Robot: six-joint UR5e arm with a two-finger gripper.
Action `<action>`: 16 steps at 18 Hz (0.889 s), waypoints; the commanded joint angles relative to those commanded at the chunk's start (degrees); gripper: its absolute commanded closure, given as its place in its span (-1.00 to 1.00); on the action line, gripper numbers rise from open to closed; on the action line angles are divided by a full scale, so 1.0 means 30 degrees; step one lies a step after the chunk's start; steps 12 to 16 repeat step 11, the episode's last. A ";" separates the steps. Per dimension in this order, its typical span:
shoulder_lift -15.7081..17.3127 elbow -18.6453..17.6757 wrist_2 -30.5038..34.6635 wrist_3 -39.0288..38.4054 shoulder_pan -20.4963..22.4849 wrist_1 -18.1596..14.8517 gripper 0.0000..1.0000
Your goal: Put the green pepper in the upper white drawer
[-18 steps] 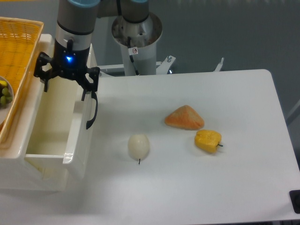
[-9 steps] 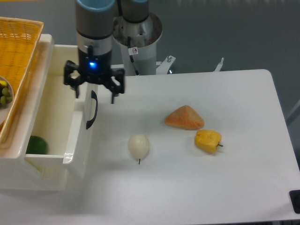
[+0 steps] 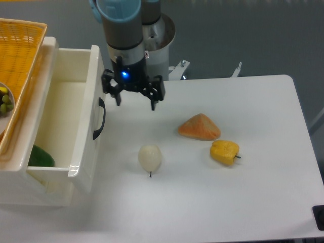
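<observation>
The glossy dark-green pepper (image 3: 40, 157) lies inside the big cream-white plastic drawer (image 3: 83, 126), down in the near left corner, partly hidden under the rim above it. So the pepper looks to be where it should be. The drawer is pulled out, and its black curved handle (image 3: 99, 118) sticks out toward the white table (image 3: 243, 192).

The black two-finger gripper (image 3: 133, 97) hangs above the table, just to the right of the drawer front. Its fingers are spread apart and it holds nothing.

What could go wrong now? The gripper is close to the drawer front and the handle. If the arm goes left or down, a finger could bump the handle or catch on it, and the drawer could get pushed or pulled crooked. A hard knock could also make the pepper roll about inside.

If the drawer has to be shut, the pepper may be a worry — I cannot tell how tall it stands next to the rim, so it might get squeezed.

There are other things on the table: a cream-white egg-shaped onion (image 3: 150, 157), an orange pointed lump (image 3: 199, 127) and a yellow pepper (image 3: 225, 151). They are well apart from the gripper, but a low sweep of the arm to the right could knock them — the round onion would roll easily

The orange woven basket (image 3: 20, 50) sits on top at the left, with small green-yellow fruits (image 3: 5, 101) near it
</observation>
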 joint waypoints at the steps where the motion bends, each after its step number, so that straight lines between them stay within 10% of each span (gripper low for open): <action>1: -0.0147 -0.0029 0.0262 0.0264 0.0291 0.0029 -1.00; 16: -0.0822 0.0000 0.1085 0.0589 0.1670 0.0263 -1.00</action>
